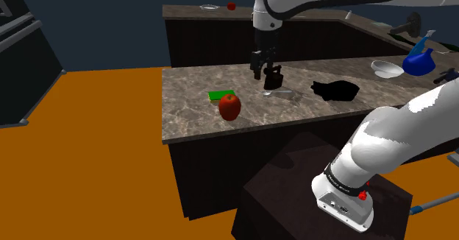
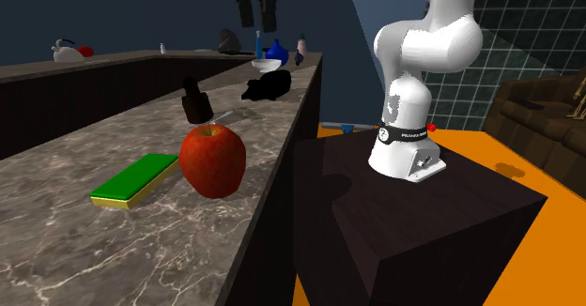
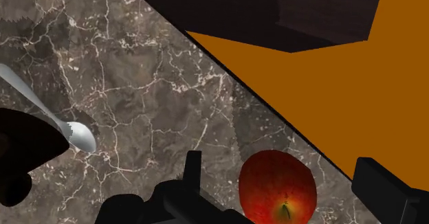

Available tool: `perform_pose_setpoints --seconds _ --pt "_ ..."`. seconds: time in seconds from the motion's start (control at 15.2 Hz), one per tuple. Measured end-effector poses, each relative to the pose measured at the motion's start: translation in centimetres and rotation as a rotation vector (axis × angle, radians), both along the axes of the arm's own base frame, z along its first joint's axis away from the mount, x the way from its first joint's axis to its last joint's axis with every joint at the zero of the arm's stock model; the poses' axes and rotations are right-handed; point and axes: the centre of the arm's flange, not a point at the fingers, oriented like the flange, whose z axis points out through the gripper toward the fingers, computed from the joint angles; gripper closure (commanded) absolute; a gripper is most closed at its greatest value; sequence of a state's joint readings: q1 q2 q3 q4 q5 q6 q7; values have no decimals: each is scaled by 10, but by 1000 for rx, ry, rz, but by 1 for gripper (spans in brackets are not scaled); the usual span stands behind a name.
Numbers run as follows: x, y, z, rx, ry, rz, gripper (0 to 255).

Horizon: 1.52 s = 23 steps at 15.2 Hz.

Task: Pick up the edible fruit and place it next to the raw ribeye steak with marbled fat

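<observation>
Pincer (image 1: pixel 262 71) hangs spread wide, pointing down over the marble counter (image 1: pixel 191 121), holding nothing, near the red apple (image 1: pixel 229 107). A white bowl (image 1: pixel 388 69) sits well apart from the apple, its contents unclear.

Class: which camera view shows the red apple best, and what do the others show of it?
The second exterior view: the apple appears whole and close, beside a green block. The shoulder view shows it small near the counter edge; the wrist view shows it from above, partly cropped.

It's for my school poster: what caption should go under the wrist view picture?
Open gripper high over the marbled counter, a red apple framed between its fingers.
</observation>
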<state>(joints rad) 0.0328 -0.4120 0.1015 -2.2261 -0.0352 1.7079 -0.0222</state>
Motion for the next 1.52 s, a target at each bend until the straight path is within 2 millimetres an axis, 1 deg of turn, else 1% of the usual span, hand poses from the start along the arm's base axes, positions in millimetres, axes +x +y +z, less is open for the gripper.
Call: perform_pose_setpoints --seconds 0.13,0.2,0.33,0.46,0.53,0.66,0.73,0.79,1.19,1.52 --pt "17 10 -11 3 10 12 0" --pt "30 15 -18 4 14 19 0" --pt "49 27 -37 7 25 31 0" --pt "67 40 -48 10 36 44 0" --pt "78 45 -57 12 40 50 0" --pt "95 56 -73 15 50 62 0" --pt "99 60 -79 16 53 64 0" --pt "100 63 -84 16 54 66 0" --pt "97 62 -116 17 55 67 0" --pt "97 61 -120 17 54 67 0"
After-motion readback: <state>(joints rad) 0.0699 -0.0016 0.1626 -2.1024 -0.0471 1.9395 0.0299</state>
